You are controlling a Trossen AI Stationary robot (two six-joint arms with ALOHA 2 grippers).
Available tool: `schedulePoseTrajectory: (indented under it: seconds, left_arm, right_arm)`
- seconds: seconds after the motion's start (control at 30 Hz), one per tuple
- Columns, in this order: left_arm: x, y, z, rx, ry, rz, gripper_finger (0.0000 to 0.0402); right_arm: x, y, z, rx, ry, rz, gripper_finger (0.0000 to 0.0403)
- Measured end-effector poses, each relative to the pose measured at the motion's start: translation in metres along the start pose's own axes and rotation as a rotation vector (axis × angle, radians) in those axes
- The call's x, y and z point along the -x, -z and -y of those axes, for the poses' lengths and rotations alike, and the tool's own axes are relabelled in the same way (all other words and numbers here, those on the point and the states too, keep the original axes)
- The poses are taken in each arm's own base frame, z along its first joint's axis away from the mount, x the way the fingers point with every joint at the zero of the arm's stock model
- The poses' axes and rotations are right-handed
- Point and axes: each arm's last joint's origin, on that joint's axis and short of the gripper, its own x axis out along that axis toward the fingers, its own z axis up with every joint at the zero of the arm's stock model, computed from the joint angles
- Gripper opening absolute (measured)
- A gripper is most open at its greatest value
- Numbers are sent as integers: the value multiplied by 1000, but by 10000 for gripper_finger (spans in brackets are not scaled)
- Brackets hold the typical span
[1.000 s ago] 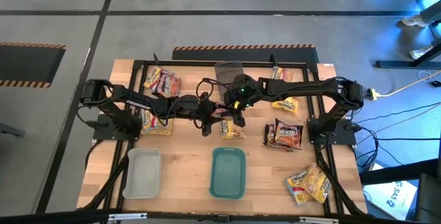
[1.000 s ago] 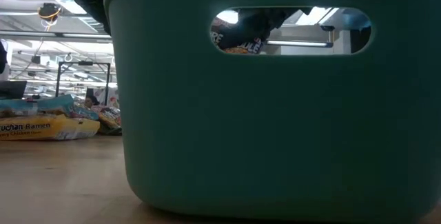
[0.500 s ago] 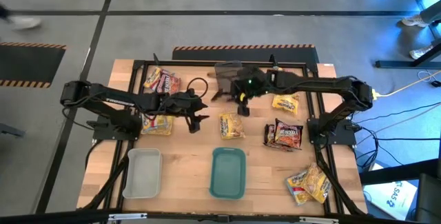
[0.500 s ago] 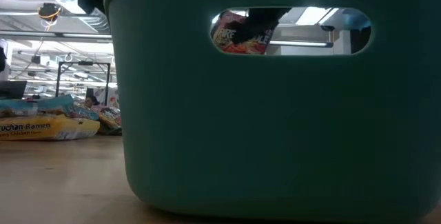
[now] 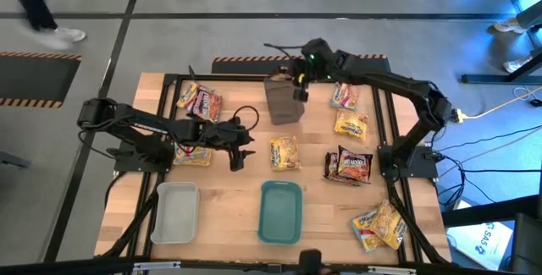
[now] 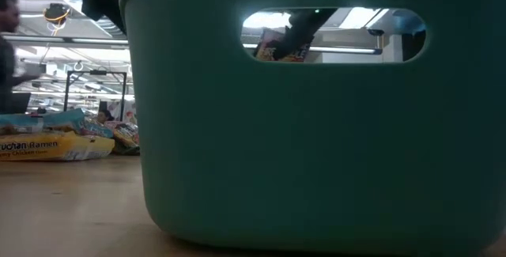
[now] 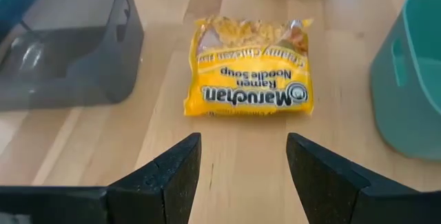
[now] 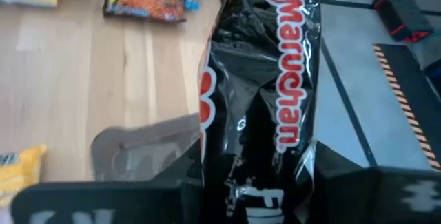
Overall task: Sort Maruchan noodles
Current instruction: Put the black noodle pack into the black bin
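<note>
Presently, findings as follows.
Held packet: a dark maroon-black Maruchan packet [image 8: 258, 93] hangs between the fingers of the right gripper [image 5: 299, 79]; its lower end is cut off in the right wrist view, and in the high view it is mostly hidden under the gripper.
Right gripper: closed narrowly on that packet, raised above the far rim of the grey tray [image 5: 284, 101].
Grey tray: directly beneath the right gripper; only one corner shows past the packet in the right wrist view.
Left gripper: [image 7: 242, 176] fingers about half open, holding nothing, low over the wood.
Yellow packet: a yellow Maruchan packet [image 7: 248, 86] lies flat just ahead of the left gripper's fingertips, apart from them, printed side up.
Teal tray: [image 5: 280, 211] near the left gripper, to one side of the yellow packet; it fills the low view and blocks nearly everything behind it.
Low view slot: through the tray's handle opening, a dark shape and a scrap of packet print show; which packet cannot be told.
Other packets: several lie scattered on the table [image 5: 229, 203], well apart from both grippers; the prints are too small to read from above.
White tray: [image 5: 175, 212] near the table's front edge, beside the teal tray.
Person: legs at the high view's top corner, cut off; a blurred figure at the low view's edge.
</note>
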Motion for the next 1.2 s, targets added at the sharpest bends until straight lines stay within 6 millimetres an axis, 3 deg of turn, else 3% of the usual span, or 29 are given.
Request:
schedulePoseTrajectory:
  seconds: [0.2,0.43,0.77,1.2]
  left_arm:
    - [0,-1,0,1,0,9,209]
    - [0,-1,0,2,1,15,209]
    - [0,-2,0,3,1,21,209]
    - [0,-4,0,6,3,44,209]
  right_arm:
    - [-20,-14,30,-21,-75,-55,97]
    - [-49,-11,50,-29,-204,-145,98]
    - [-99,20,53,-17,-273,-230,98]
    - [-130,43,53,10,-270,-320,98]
